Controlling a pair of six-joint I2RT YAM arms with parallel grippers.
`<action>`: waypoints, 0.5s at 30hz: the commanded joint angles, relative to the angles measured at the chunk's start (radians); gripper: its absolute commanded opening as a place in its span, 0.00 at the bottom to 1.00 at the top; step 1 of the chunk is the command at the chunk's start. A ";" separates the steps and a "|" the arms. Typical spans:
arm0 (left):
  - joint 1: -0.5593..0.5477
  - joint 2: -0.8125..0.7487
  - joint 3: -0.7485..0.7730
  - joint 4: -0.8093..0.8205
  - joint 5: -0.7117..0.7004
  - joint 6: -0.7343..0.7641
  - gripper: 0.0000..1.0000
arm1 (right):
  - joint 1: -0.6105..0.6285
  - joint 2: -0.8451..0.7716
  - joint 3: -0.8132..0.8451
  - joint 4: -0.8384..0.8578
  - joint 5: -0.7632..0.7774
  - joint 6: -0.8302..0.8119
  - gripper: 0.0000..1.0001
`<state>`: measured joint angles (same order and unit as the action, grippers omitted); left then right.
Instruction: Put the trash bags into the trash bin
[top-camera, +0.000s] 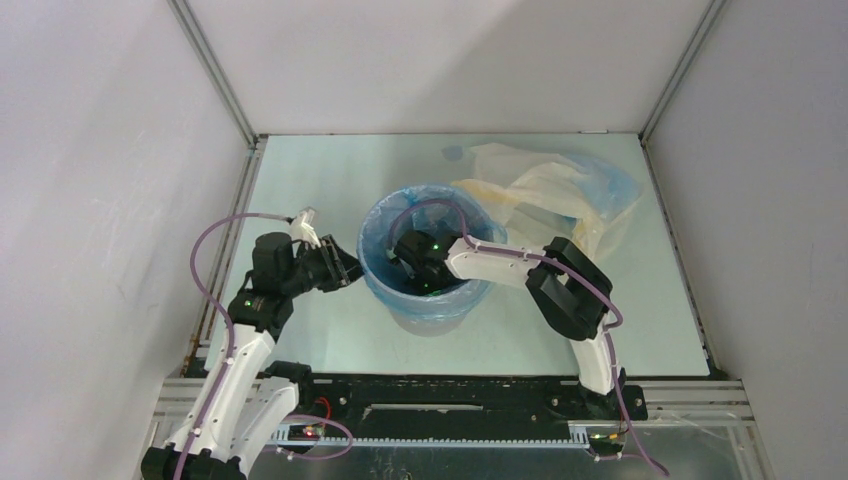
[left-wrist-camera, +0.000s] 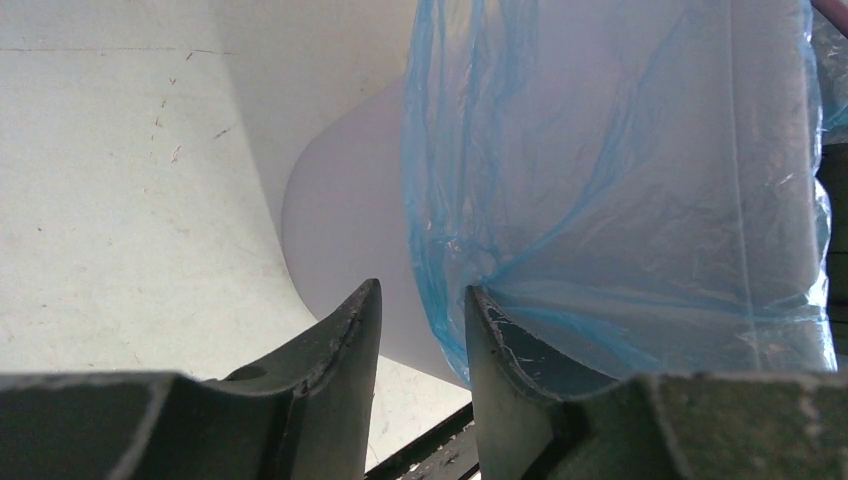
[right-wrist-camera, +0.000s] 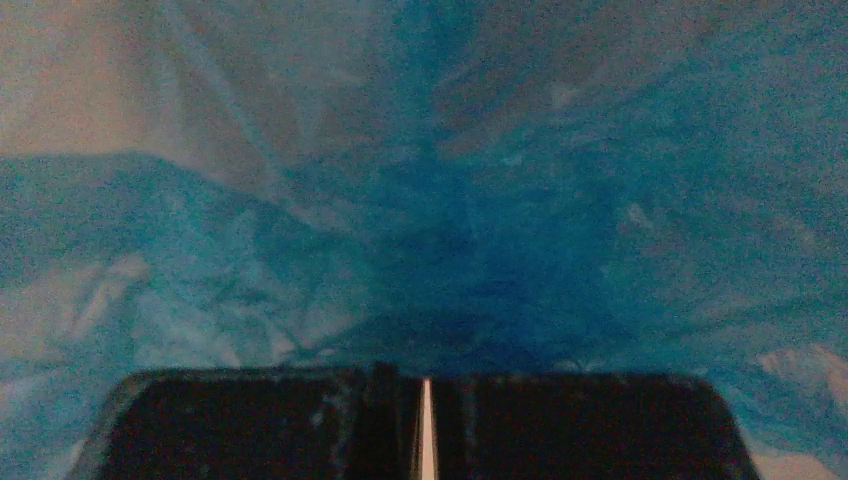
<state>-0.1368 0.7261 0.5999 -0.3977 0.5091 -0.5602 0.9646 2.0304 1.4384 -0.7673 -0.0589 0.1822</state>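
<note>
- Around the right gripper (top-camera: 415, 262), a light grey round plastic trash bin (top-camera: 430, 312) lined with a bright blue translucent film bag (top-camera: 383, 228); its fingers are pressed nearly together.
- Just ahead of the left gripper (left-wrist-camera: 420, 300), the bin's outer wall; fingers slightly spread, bag overhang touching one.
- Beyond the right gripper, cream-yellow and pale blue film bags (top-camera: 545, 185) lie heaped.

1. The right gripper (top-camera: 418, 268) and its arm (top-camera: 490, 258) fill the trash bin (top-camera: 432, 312) mouth.
2. The left gripper (top-camera: 347, 270) crowds the bin's left wall.
3. Heaped trash bags (top-camera: 545, 190) block the worktop (top-camera: 320, 170) far right; far left lies open.
</note>
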 joint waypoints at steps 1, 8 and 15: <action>0.005 -0.005 0.017 0.037 0.038 -0.015 0.42 | -0.003 -0.052 -0.014 0.042 0.042 0.019 0.00; 0.005 -0.013 0.005 0.037 0.031 -0.011 0.42 | 0.006 -0.159 -0.021 0.028 0.059 0.031 0.00; 0.004 -0.015 0.004 0.037 0.032 -0.011 0.42 | 0.011 -0.226 0.001 0.007 0.092 0.037 0.00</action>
<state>-0.1368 0.7258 0.5999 -0.3973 0.5095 -0.5606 0.9680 1.8706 1.4105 -0.7536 0.0036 0.2028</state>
